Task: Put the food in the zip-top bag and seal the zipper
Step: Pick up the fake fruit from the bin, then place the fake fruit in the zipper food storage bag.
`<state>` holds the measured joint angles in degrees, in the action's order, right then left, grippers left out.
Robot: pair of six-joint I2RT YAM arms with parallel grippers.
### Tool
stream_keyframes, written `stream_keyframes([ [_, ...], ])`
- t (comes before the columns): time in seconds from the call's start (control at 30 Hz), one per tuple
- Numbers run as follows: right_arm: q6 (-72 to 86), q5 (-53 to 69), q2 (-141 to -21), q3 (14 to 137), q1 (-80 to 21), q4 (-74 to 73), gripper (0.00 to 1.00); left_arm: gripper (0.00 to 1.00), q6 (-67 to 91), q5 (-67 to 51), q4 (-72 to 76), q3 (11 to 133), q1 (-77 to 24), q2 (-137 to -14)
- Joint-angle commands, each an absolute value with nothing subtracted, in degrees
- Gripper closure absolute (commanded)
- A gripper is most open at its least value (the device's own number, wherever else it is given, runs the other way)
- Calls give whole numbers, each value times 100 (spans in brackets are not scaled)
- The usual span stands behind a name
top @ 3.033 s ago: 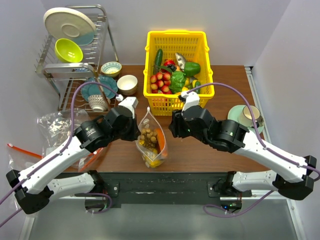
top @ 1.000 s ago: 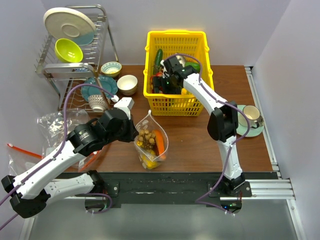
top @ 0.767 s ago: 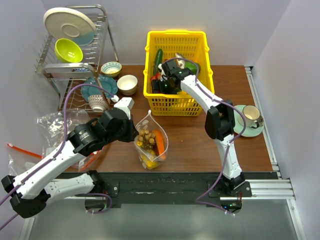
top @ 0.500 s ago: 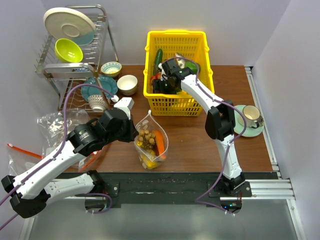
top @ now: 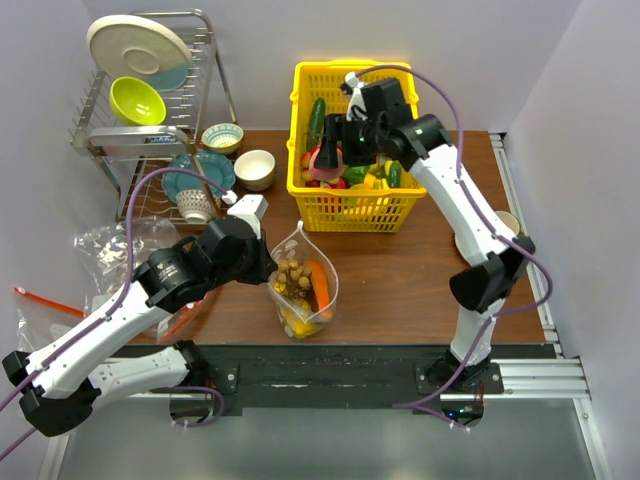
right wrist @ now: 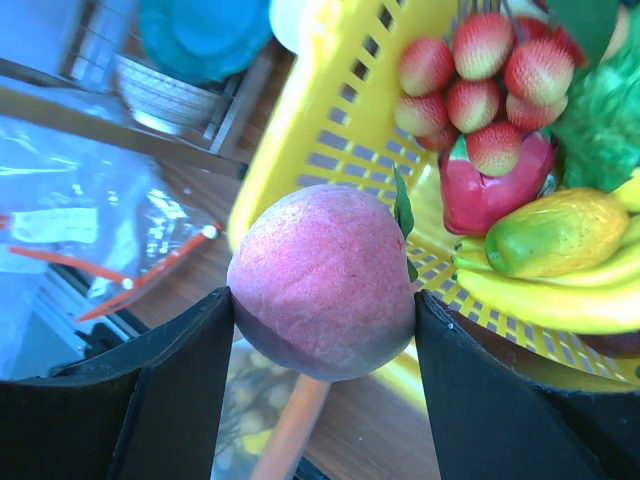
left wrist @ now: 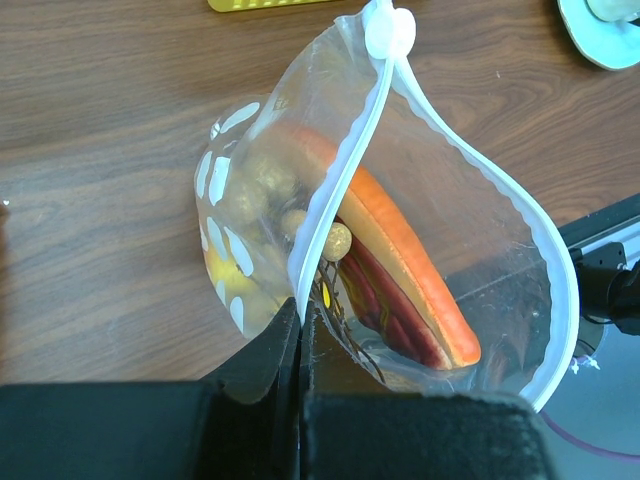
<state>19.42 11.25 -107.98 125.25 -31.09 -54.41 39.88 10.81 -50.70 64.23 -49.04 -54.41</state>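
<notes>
The zip-top bag (top: 302, 290) stands open on the table, clear with whitish dots (left wrist: 225, 250). My left gripper (left wrist: 299, 318) is shut on its zipper (left wrist: 345, 170) at the near mouth edge; from above that gripper (top: 268, 268) sits at the bag's left side. Food inside: a hot dog in an orange-brown bun, a brown berry cluster (left wrist: 285, 205) and something yellow (left wrist: 222, 290). My right gripper (right wrist: 322, 300) is shut on a pink peach (right wrist: 322, 275), held above the left side of the yellow basket (top: 352, 72). Seen from above, the peach (top: 323, 165) hangs in the right gripper (top: 330, 160).
The basket (right wrist: 320, 140) holds lychees (right wrist: 470, 95), a green-yellow fruit (right wrist: 555, 235), a banana (right wrist: 560, 300) and greens. A dish rack (top: 150, 100) with plates and bowls stands back left, small bowls (top: 254, 168) beside it. Clear bags (top: 110, 250) lie left; a cup and saucer (top: 505, 232) right.
My right gripper closed on the peach inside the basket and lifted it up above the basket's left side. The left gripper and the bag have stayed still.
</notes>
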Motion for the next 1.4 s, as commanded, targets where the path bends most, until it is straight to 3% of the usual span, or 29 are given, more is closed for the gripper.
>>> stream_keyframes([
  [0.0, 1784, 1282, -10100, 12288, -3129, -5388, 45, 100, 4034, 1055, -4860, 6504, -4887, -5370],
  [0.23, 2012, 2416, -8509, 10367, -3234, -4721, 48, 100, 4043, 1020, -4711, 6521, -4887, -5432],
  [0.4, 2109, 2435, -7561, 9414, -3936, -4447, 48, 100, 4069, 967, -4641, 6521, -4887, -5502],
  [0.63, 2390, 2233, -7225, 8369, -4869, -4105, 48, 100, 4096, 932, -4588, 6504, -4878, -5537],
  [0.9, 2435, 1829, -7558, 8218, -5229, -3911, 46, 100, 4131, 923, -4570, 6504, -4887, -5520],
  [0.97, 2434, 1706, -7655, 8253, -5230, -3920, 39, 100, 4148, 923, -4570, 6504, -4887, -5520],
  [1.0, 2452, 1644, -7681, 8279, -5229, -3929, 32, 100, 4148, 923, -4570, 6495, -4887, -5511],
  [1.03, 2461, 1539, -7699, 8332, -5229, -3937, 17, 100, 4148, 914, -4570, 6495, -4895, -5511],
  [1.1, 2470, 1503, -7691, 8367, -5238, -3964, 7, 100, 4148, 914, -4579, 6504, -4895, -5511],
  [1.37, 2487, 925, -7392, 8437, -5238, -4437, 9, 100, 4131, 967, -4605, 6495, -4887, -5511],
])
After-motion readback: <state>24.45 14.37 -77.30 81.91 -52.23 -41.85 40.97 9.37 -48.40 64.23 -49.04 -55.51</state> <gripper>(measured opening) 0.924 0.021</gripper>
